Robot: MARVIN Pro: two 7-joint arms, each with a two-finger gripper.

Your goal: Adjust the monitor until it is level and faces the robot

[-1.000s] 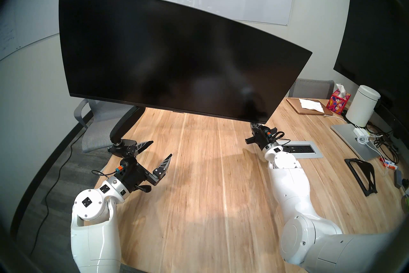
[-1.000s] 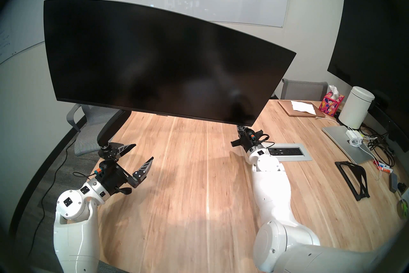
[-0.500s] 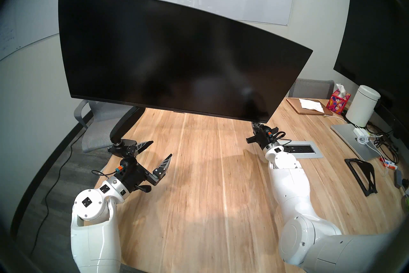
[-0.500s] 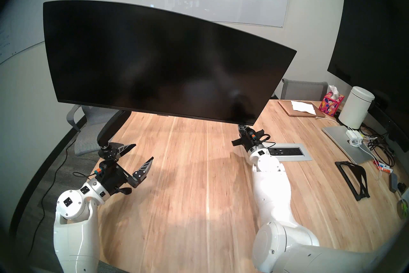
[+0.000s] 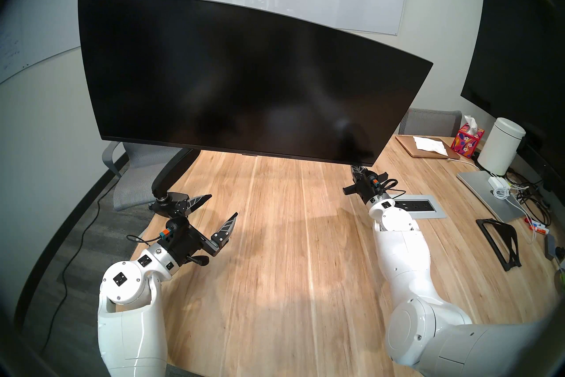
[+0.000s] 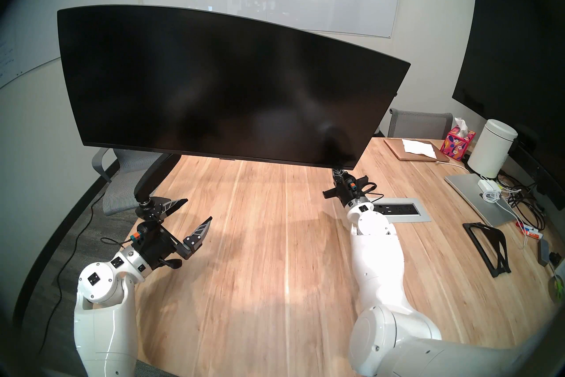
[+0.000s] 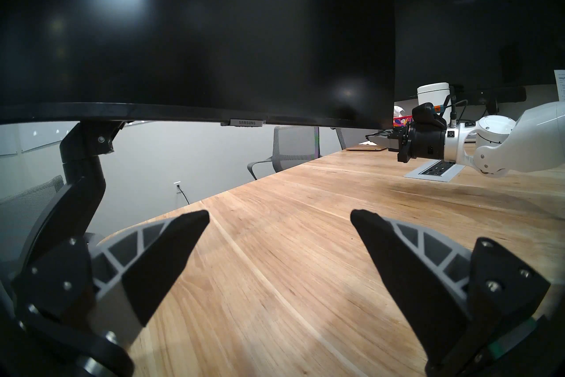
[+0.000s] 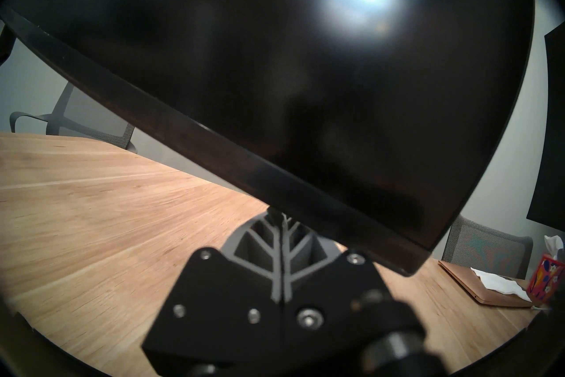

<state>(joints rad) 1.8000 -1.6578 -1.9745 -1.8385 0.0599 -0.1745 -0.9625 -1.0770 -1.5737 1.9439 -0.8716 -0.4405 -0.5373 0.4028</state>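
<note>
The monitor (image 5: 244, 73) is carried on a black mount arm (image 5: 172, 171) above the far half of the wooden table (image 5: 290, 260). The mount's base is clamped at the table's far-left edge. The screen is dark and is seen tilted: its left end is held higher than its right end, and the lower right corner is dipped toward the table. In the left wrist view a small logo tab (image 7: 246, 122) is seen at the middle of the bottom bezel.

The right gripper (image 5: 356, 169) is raised under the monitor's lower right corner, its fingers pressed together with nothing between them. In the right wrist view the closed fingers (image 8: 279, 240) are seen meeting the underside of the bottom bezel; the tips are partly hidden by the bezel, so contact is likely but cannot be confirmed.

The left gripper (image 5: 218, 206) is held above the table near its left edge, just beside the mount base, with its fingers (image 7: 171, 248) spread wide and empty. It is well apart from the screen.

Along the table's right edge a white canister (image 5: 501, 150), a tissue box (image 5: 467, 142), a laptop (image 5: 426, 147), cables and a black stand (image 5: 501, 240) are gathered. A power outlet panel (image 5: 422, 205) is set into the tabletop near the right arm.
</note>
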